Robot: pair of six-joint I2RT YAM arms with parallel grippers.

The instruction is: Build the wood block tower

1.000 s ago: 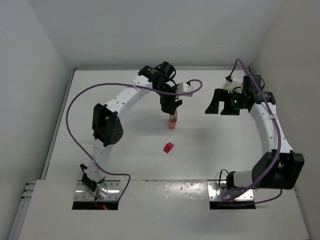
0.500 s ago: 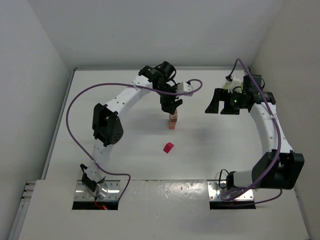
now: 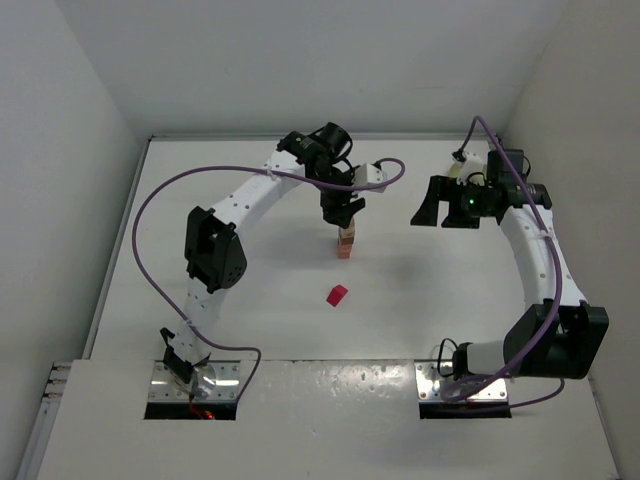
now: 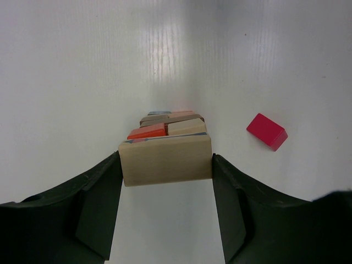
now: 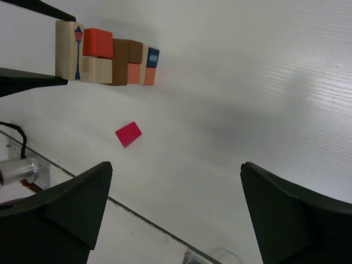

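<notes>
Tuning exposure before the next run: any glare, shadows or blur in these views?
Top external: even, soft light, faint blurred shadow on the table right of the tower. Left wrist: washed-out glare streak above the tower; pale block crisp, left fingers nearly black. Right wrist: tower sharp, right fingers dark, soft-edged.
</notes>
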